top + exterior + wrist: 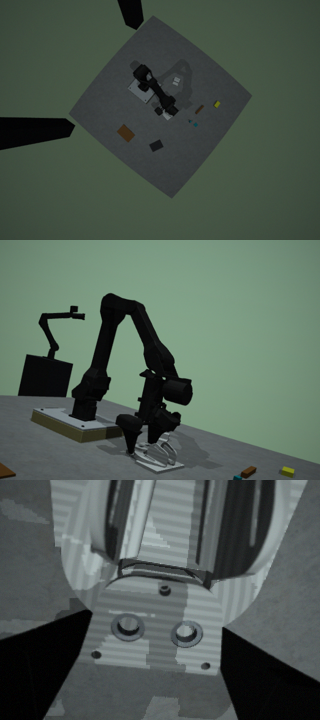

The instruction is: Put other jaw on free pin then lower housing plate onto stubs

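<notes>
The pale housing plate [150, 647] [139, 445], with two ringed holes and smaller holes, lies over the rear of the jaws. Pale stub ends show inside both rings; whether it is fully seated cannot be told. My gripper [155, 624] [142, 448] is shut on the housing plate, a finger at each side edge. Two curved pale jaws, the left one [101, 522] and the right one [267, 535], run forward from under the plate, roughly side by side and apart. They lie on the white ribbed base [168, 468] [167, 116]. The gear teeth and pins are hidden.
A small white part [176, 80] lies behind the base. My arm's mounting board [136, 91] is at the rear. A brown panel [125, 133], a dark slab [156, 145], a brown bar [199, 109], a yellow block [217, 104] and a teal piece [195, 124] lie around.
</notes>
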